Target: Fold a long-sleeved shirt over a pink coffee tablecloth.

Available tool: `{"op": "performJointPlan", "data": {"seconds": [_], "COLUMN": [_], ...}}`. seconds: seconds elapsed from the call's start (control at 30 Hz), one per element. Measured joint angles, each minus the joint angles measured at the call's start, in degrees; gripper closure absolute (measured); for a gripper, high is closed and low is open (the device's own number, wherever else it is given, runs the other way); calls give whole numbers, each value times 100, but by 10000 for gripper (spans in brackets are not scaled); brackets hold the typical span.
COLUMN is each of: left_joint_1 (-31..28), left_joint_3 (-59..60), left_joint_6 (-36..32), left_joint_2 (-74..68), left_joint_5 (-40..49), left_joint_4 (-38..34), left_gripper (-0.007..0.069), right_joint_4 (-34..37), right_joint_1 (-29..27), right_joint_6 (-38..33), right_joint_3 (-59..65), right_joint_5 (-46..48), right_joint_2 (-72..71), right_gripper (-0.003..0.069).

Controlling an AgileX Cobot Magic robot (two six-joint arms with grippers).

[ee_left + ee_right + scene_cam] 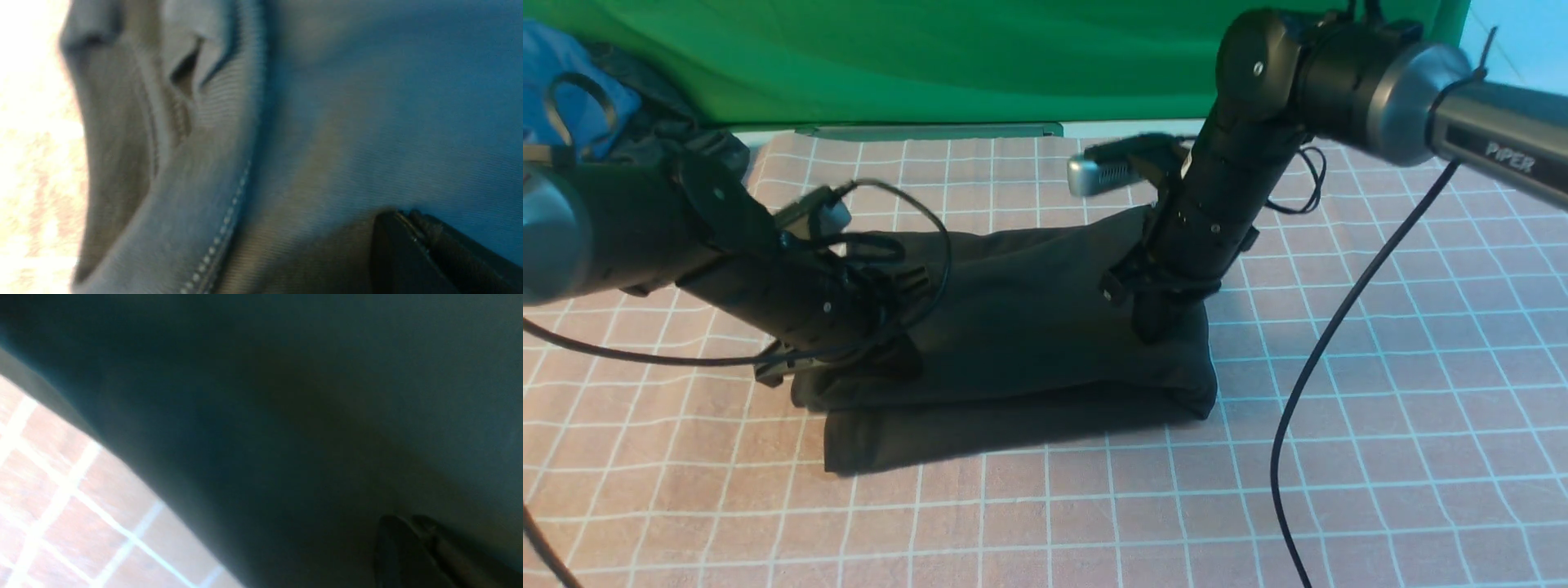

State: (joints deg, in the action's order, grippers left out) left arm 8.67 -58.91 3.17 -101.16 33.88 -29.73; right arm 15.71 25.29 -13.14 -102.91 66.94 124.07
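The long-sleeved shirt (1029, 343) lies folded in the middle of the pink coffee tablecloth (1380, 408). The left tool (894, 355) is pressed together, pinching the shirt at its 9 o'clock edge. The right tool (1156, 322) is pressed together too, pinching the shirt near its 3 o'clock edge. A green cloth (931, 57) hangs at 12 o'clock.

Legible text, one item: you can read "PIPER" in pale capitals on the dark forearm link of the right arm (1503, 159), front view, upper right. You will find no readable print on the shirt (1013, 327) or elsewhere.
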Motion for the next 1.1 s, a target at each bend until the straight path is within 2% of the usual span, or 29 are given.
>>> {"op": "performJointPlan", "data": {"seconds": [0.13, 0.5, 0.7, 0.9, 1.1], "left_joint_1": [0, 0, 0, 0, 0], "left_joint_3": [50, 55, 55, 55, 136], "left_joint_6": [116, 135, 219, 783, 1463], "left_joint_2": [-1, 109, 658, 542, 240], "left_joint_5": [28, 242, 81, -94, 169], "left_joint_4": [104, 291, 393, 896, 1556], "left_gripper": [612, 612, 612, 612, 612], "right_joint_4": [-310, -385, -497, -479, -492], "right_joint_1": [0, 5, 15, 22, 69], "right_joint_6": [136, 303, 297, 302, 302], "right_joint_3": [118, 333, 333, 333, 727], "right_joint_5": [110, 89, 102, 11, 130], "right_joint_2": [145, 3, -430, -340, -270], "right_gripper": [622, 622, 622, 622, 622]}}
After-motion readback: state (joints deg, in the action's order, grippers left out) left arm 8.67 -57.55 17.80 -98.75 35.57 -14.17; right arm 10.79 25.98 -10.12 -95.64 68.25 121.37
